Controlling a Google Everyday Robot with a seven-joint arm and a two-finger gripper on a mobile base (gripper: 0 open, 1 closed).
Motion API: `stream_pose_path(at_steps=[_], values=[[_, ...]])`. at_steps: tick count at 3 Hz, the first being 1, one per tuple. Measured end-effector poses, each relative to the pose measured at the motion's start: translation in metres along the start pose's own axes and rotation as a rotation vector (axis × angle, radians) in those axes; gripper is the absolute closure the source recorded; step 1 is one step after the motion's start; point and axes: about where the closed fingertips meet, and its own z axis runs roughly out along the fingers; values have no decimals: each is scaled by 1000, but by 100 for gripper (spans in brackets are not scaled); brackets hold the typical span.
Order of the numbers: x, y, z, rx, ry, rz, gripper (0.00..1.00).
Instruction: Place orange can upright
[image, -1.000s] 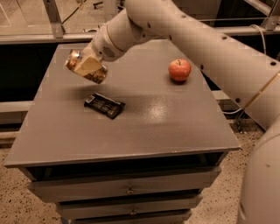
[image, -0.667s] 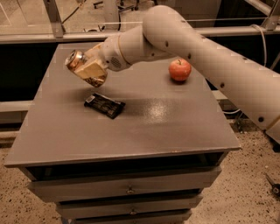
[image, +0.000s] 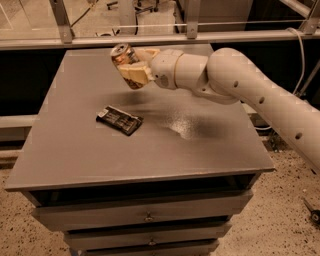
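The orange can (image: 125, 61) is held in my gripper (image: 136, 70) above the far middle of the grey table (image: 75, 155). The can is tilted, its silver top with pull tab pointing up and to the left. My gripper is shut on the can's lower body, and my white arm (image: 235, 85) reaches in from the right. The can hangs clear of the table surface, up and to the right of the black packet.
A flat black rectangular packet (image: 119, 119) lies on the table left of centre. My arm covers the back right of the table, so the apple is hidden. Drawers (image: 145, 216) sit under the tabletop. A metal rail (image: 150, 39) runs behind the table.
My gripper has carried the can to the right, toward the table's middle, and turned it more upright. My arm has swung lower and now hides the apple.
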Motion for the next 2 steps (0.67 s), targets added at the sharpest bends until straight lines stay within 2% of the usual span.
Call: stream_pose_path(at_steps=[1, 2], values=[[18, -34, -24, 120, -50, 71, 100], [32, -53, -39, 170, -58, 142, 100]])
